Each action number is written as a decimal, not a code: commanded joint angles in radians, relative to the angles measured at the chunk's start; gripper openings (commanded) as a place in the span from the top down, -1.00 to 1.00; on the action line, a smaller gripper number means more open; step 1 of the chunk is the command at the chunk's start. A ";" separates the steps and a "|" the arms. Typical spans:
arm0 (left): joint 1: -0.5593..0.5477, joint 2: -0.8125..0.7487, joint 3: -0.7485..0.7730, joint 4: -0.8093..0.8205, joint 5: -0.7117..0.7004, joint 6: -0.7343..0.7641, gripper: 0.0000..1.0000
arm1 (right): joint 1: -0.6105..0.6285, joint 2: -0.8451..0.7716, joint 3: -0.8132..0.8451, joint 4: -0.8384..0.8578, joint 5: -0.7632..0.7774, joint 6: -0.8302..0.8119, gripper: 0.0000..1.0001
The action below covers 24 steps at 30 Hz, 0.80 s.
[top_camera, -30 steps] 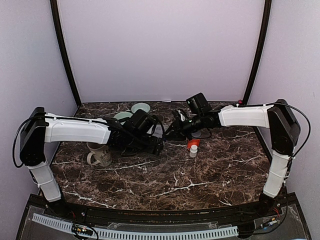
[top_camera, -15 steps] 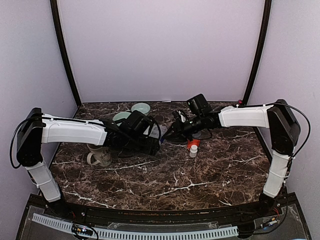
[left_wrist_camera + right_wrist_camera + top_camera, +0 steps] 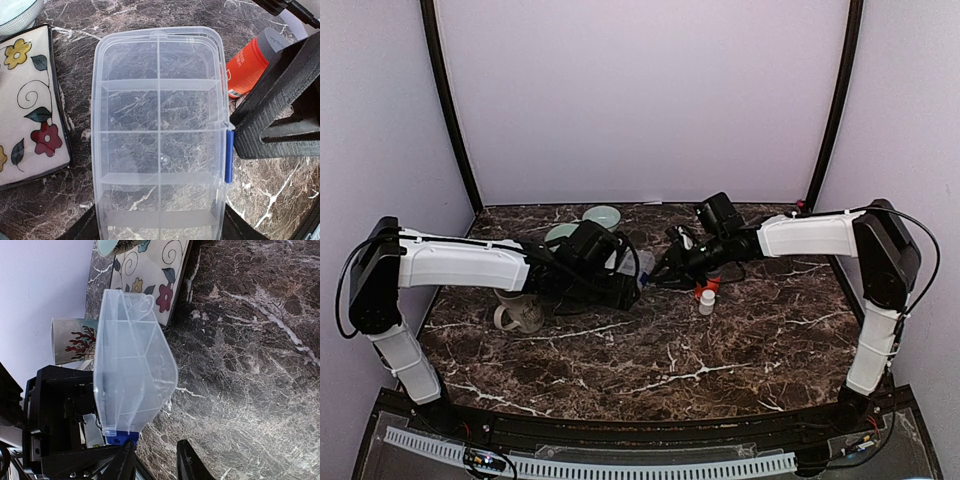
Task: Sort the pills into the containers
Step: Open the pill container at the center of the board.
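Note:
The clear organiser box (image 3: 159, 135) with its grid of empty cells sits between my left gripper's (image 3: 159, 227) fingers, which are shut on its near end. It shows edge-on in the right wrist view (image 3: 132, 370) and small in the top view (image 3: 642, 266). My right gripper (image 3: 155, 460) is open, one finger against the box's blue latch (image 3: 121, 438), which also shows in the left wrist view (image 3: 229, 156). An orange pill bottle (image 3: 247, 65) with a pale cap stands just beyond, right of the box (image 3: 706, 297). No loose pills show.
A floral tile (image 3: 30, 100) lies left of the box. A cream mug (image 3: 518, 312) stands under the left arm. Two pale green bowls (image 3: 603, 215) sit at the back. The table's front half is bare marble (image 3: 670, 370).
My left gripper has stayed almost still with the box. My right gripper has dropped lower, close to the box's latch side.

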 commanded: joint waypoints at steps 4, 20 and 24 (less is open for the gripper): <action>0.008 -0.074 -0.034 0.013 0.018 -0.005 -0.25 | -0.001 -0.024 -0.007 0.038 0.032 -0.004 0.43; 0.008 -0.085 -0.051 0.028 0.040 -0.003 -0.25 | -0.002 0.026 0.059 0.045 0.021 0.005 0.43; 0.008 -0.086 -0.051 0.035 0.049 0.001 -0.25 | -0.002 0.042 0.065 0.053 0.019 0.009 0.43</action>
